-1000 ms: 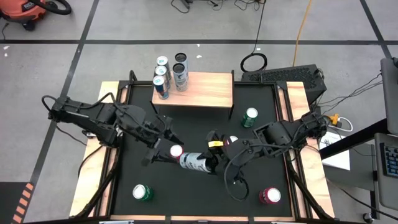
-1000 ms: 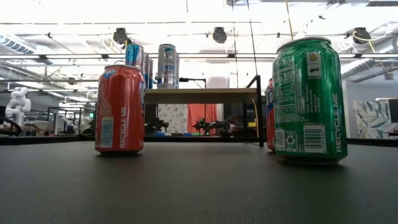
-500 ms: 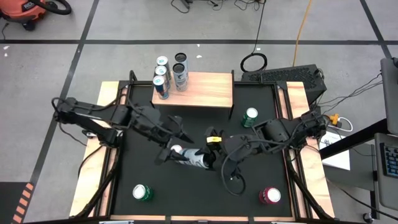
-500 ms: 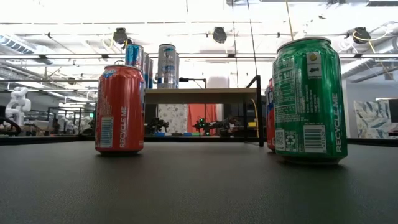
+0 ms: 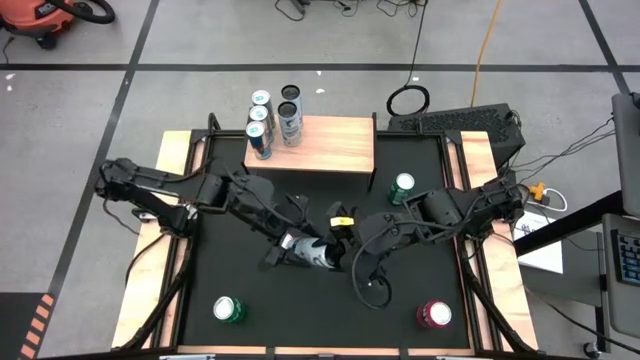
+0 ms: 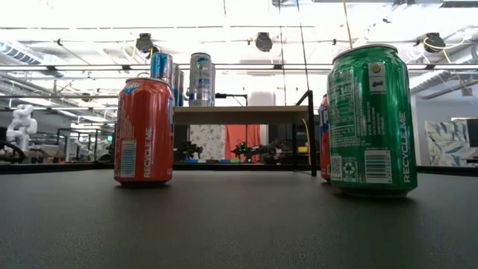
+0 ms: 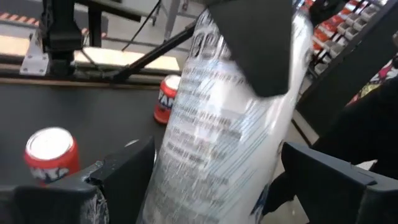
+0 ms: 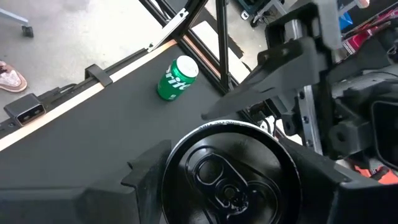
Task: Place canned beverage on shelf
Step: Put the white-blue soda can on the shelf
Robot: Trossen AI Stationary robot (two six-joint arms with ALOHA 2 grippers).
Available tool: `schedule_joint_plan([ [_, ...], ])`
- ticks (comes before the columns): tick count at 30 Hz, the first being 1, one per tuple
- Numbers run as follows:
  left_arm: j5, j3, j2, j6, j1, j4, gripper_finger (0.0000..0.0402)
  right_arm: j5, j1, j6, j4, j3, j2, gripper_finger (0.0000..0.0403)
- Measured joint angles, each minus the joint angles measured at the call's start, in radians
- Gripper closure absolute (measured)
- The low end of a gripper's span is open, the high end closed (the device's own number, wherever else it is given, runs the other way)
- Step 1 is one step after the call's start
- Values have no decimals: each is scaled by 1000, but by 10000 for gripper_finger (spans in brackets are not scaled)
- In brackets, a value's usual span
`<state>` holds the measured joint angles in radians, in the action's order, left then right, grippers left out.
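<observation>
silver can clamped in right pincer; left pincer apart around it

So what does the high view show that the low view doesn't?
Only the high view shows both arms meeting mid-table at a tall silver can: the right gripper holds it and the left gripper straddles it with fingers spread. Only the low view shows can labels side-on, like the red can. Both show the shelf with cans at one end.
</observation>
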<state>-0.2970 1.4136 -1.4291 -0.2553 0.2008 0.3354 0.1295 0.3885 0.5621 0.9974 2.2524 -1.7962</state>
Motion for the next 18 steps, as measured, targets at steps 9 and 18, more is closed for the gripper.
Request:
schedule_joint_plan([
  [9,-47,0,-26,2,-6,-19,52,-5,-10,0,-2,0,-1,165],
  [18,-43,0,-25,55,-6,-16,106,-11,-21,-1,-5,0,-1,165],
])
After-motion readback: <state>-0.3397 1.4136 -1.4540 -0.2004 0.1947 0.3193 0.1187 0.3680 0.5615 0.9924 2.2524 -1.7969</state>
